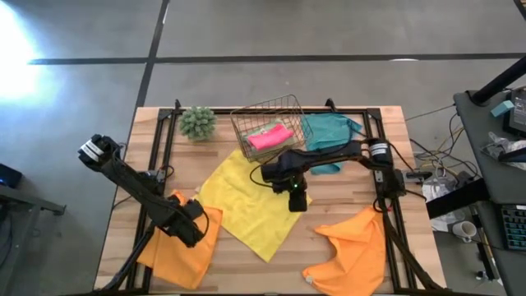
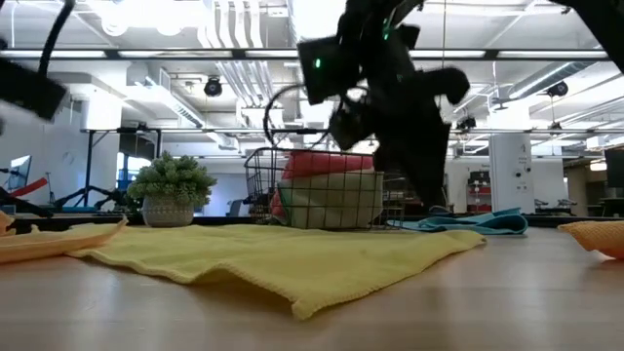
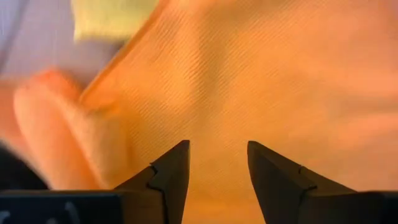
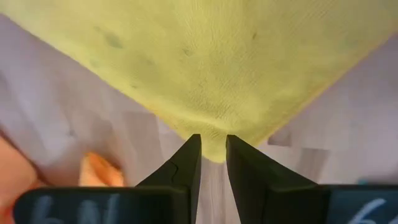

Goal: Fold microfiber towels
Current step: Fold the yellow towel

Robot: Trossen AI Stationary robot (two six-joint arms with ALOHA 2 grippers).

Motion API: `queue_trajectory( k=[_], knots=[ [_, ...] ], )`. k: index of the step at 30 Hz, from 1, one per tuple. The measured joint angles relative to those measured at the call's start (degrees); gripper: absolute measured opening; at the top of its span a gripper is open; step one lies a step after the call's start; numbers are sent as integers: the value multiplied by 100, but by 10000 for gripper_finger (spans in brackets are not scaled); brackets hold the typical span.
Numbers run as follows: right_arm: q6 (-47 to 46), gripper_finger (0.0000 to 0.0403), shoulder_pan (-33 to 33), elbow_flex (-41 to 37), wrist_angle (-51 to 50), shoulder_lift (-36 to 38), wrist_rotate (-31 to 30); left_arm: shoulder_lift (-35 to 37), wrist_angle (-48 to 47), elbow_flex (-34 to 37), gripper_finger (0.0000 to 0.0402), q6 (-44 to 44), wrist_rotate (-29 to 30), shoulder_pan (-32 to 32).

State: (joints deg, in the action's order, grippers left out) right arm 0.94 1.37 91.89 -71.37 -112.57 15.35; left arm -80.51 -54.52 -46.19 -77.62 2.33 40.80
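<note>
My right tool (image 4: 211,152) hovers over the yellow towel's (image 1: 246,197) corner on the wooden surface (image 1: 329,271); my left tool (image 3: 217,165), spread, hovers over an orange towel (image 1: 185,242). Beyond, a wire basket (image 2: 327,200), plant (image 2: 171,190), and bright ceiling-lit workshop.

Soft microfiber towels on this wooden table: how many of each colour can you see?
Orange towels: 2
Yellow towel: 1
Teal towel: 1
Pink towel, folded in the wire basket: 1
Sage green towel, under it: 1
Total: 6
</note>
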Motion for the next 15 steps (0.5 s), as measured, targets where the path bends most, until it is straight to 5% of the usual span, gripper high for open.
queue_trajectory(
  k=[10,15],
  knots=[
    [142,68,0,-31,68,1547,-49,-1,630,-1021,146,790,2043,-78],
    [378,68,-11,-132,199,2256,-281,-262,1306,-1305,146,1532,2236,-464]
  ],
)
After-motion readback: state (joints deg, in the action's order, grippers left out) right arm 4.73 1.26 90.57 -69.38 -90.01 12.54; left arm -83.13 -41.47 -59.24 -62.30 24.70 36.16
